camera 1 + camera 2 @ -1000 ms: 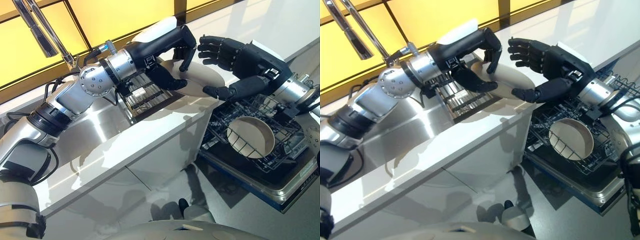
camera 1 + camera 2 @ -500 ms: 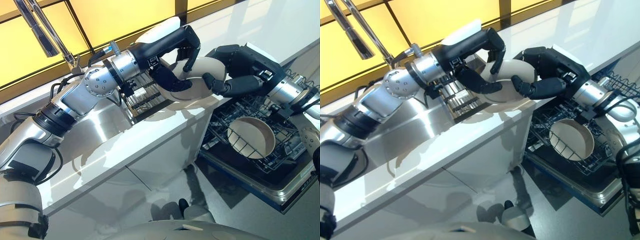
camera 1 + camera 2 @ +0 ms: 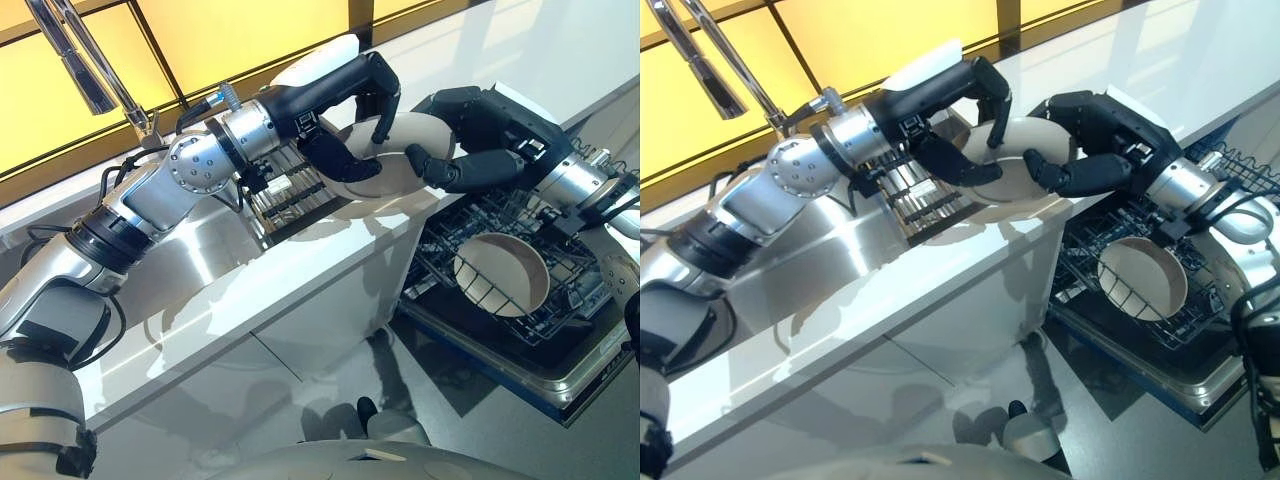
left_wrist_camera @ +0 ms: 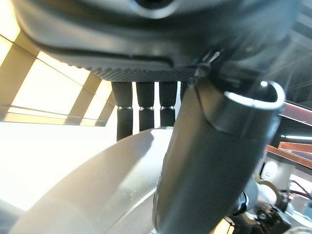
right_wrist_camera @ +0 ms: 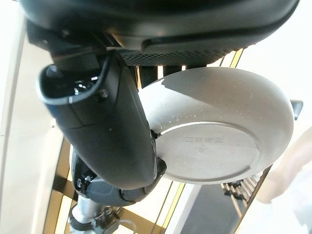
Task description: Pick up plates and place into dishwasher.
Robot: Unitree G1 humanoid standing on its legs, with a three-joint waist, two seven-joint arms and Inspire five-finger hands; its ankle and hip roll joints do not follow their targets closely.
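A beige plate [image 3: 412, 135] hangs tilted above the white counter's edge, held from both sides. My left hand [image 3: 335, 95] grips its left rim, fingers curled over the top and thumb [image 4: 209, 161] beneath. My right hand [image 3: 490, 125] is shut on the right rim, with its thumb [image 5: 107, 131] lying across the plate's underside [image 5: 224, 126]. A second beige plate [image 3: 500, 275] stands in the dishwasher's wire rack [image 3: 575, 285], below and to the right of the hands.
The white counter [image 3: 300, 270] runs from lower left to upper right. A slatted sink grid [image 3: 290, 195] lies under my left hand, and a chrome faucet [image 3: 80, 60] rises at the upper left. The open dishwasher door [image 3: 520, 375] juts out at the lower right.
A second ago my right hand was open and clear of the plate; it has since shut on the right rim. The left hand has kept holding the plate off the counter.
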